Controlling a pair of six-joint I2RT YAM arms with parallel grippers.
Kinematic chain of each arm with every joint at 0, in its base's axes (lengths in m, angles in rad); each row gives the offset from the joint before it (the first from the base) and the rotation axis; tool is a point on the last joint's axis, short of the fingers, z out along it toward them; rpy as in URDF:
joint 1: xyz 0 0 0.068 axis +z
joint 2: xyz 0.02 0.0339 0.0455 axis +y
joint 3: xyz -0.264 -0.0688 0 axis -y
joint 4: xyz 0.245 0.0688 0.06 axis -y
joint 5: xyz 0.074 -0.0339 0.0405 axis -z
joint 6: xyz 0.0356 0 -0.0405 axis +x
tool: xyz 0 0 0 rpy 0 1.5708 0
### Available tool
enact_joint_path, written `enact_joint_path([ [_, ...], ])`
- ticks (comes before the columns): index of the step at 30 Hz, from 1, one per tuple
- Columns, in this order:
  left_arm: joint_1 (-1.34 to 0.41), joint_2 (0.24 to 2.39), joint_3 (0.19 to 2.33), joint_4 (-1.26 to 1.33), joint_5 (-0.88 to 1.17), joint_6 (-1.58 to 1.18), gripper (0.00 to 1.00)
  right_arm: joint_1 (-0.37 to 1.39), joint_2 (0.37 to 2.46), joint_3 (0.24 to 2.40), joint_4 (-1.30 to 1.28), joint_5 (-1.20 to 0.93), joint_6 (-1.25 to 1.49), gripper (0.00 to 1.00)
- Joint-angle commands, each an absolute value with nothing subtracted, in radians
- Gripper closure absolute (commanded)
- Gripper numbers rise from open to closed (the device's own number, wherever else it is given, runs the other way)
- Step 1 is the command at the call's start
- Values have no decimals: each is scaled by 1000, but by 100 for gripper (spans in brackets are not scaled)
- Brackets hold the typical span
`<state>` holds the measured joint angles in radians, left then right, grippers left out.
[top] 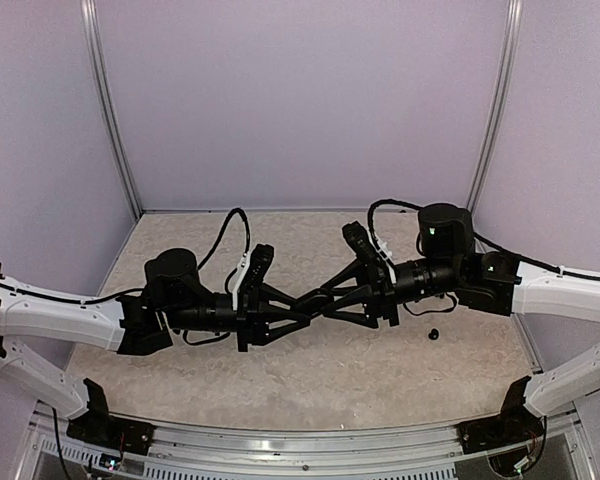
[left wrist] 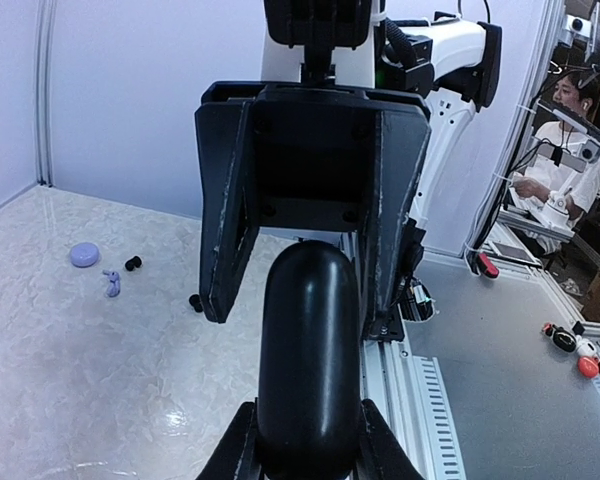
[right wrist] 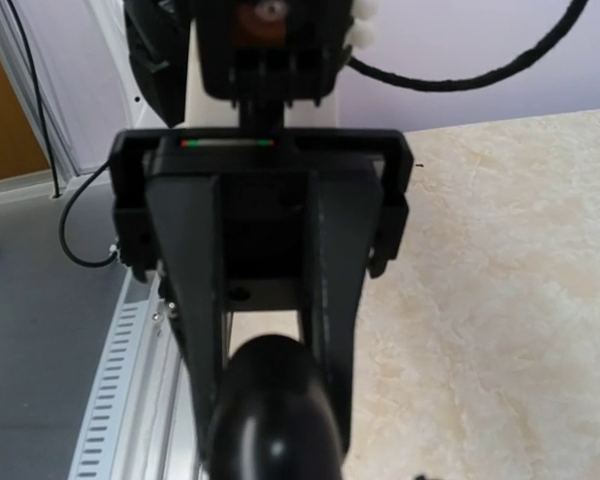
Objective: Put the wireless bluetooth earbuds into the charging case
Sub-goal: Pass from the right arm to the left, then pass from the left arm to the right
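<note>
The left gripper [left wrist: 308,445] pinches the black charging case [left wrist: 308,350] above mid-table; the right gripper [left wrist: 302,305], jaws spread, straddles its far end; a black earbud [top: 432,333] lies apart on open tabletop [top: 310,390].

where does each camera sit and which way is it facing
top external: above, behind the bases, looking down at the table; left arm, right arm show.
left wrist: faces the right tool; own left tool grips the black case.
right wrist: faces the left tool; own fingers unclear.
shared: both wrist views show the black case.
</note>
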<state>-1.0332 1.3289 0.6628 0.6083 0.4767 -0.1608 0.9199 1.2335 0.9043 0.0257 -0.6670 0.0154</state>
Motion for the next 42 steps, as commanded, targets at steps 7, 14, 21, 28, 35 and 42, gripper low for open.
enact_joint_path([
  [7, -1034, 1317, 667, 660, 485, -169, 94, 925, 1266, 925, 19, -692, 10, 49],
  [14, -1034, 1335, 675, 658, 484, -169, 94, 925, 1268, 936, 28, -701, 10, 60],
  [21, -1034, 1346, 682, 648, 476, -167, 94, 924, 1261, 936, 28, -717, 11, 64],
  [28, -1034, 1352, 687, 639, 481, -168, 94, 924, 1263, 939, 21, -725, 10, 67],
  [35, -1032, 1341, 679, 643, 466, -167, 78, 926, 1264, 939, 12, -720, 11, 83],
  [42, -1025, 1307, 673, 641, 434, -195, 50, 924, 1256, 937, 6, -699, -27, 88],
])
